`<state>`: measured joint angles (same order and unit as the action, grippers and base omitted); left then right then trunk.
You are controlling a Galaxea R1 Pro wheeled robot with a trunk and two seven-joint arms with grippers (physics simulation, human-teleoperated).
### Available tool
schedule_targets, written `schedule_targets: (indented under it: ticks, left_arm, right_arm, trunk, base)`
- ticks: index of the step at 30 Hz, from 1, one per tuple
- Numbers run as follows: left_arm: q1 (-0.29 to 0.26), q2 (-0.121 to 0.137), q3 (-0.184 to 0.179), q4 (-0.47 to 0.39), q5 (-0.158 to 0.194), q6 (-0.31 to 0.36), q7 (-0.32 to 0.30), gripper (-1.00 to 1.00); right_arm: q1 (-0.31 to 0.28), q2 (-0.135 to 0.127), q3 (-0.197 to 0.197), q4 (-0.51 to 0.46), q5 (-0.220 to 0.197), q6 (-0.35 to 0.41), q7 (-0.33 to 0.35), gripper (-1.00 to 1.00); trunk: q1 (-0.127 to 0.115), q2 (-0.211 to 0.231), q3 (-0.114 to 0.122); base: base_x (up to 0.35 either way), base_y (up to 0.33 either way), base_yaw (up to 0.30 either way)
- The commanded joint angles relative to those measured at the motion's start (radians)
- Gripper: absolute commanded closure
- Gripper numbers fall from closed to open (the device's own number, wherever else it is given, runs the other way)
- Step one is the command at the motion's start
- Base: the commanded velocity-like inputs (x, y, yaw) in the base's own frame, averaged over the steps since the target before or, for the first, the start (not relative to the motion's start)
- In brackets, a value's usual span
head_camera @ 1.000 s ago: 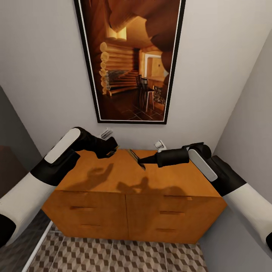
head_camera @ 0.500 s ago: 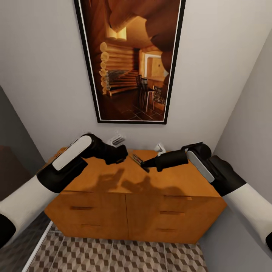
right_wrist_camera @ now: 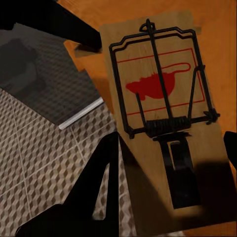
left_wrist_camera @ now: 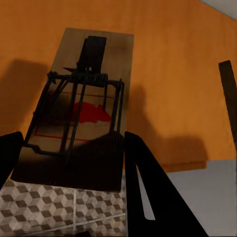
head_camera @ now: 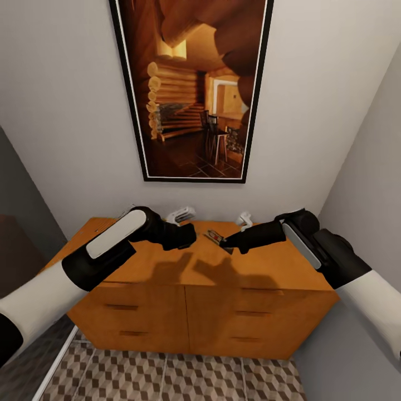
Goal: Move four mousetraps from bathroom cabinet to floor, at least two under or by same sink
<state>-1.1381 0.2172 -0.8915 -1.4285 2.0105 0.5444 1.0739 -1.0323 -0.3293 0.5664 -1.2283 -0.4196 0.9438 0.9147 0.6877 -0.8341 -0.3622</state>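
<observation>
Right end effector (head_camera: 224, 241): clamped on a mousetrap (right_wrist_camera: 168, 128). Left end effector (head_camera: 192, 234): facing it above the cabinet (head_camera: 206, 289), clamped on second mousetrap (left_wrist_camera: 79, 113).

**Legible markings: none recorded**

No words, numbers or brand names can be read. One printed sign is noted: a red mouse silhouette inside a thin red rectangular outline, on the wooden board of each mousetrap (right_wrist_camera: 163, 113), as seen in both wrist views (left_wrist_camera: 79, 113). The framed picture (head_camera: 192, 83) carries no lettering.
</observation>
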Motion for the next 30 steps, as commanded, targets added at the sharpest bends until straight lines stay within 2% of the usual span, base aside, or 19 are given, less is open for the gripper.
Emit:
schedule_targets:
  ticks: [1,8,17,24,30]
  left_arm:
    - [0.0,-0.001,-0.012,0.0,-0.003,0.003,-0.002,1.0]
    - [0.0,-0.003,-0.031,-0.001,-0.004,0.003,-0.002,1.0]
    - [0.0,0.0,-0.032,0.004,-0.004,0.003,-0.003,1.0]
    - [0.0,0.001,-0.035,0.01,-0.004,0.003,-0.002,1.0]
    - [0.0,0.001,-0.037,0.012,-0.004,0.002,-0.002,1.0]
  right_arm:
    - [0.0,-0.001,-0.002,-0.001,0.001,0.002,0.0,1.0]
    - [0.0,-0.006,-0.016,-0.001,0.007,0.01,0.0,1.0]
    - [0.0,-0.007,-0.029,0.003,0.004,0.011,-0.001,1.0]
    - [0.001,-0.003,-0.029,0.006,0.003,0.008,-0.055,1.0]
    - [0.001,-0.002,-0.029,0.01,0.002,0.002,-0.065,1.0]
  trunk:
    - [0.0,0.0,0.0]
    - [0.0,0.0,0.0]
    - [0.0,0.0,0.0]
    - [0.0,0.0,0.0]
    - [0.0,0.0,0.0]
  base:
    - [0.0,0.0,0.0]
    - [-0.08,0.0,0.0]
    - [-0.309,0.059,0.0]
    - [-0.327,0.117,0.0]
    - [-0.326,0.12,0.0]
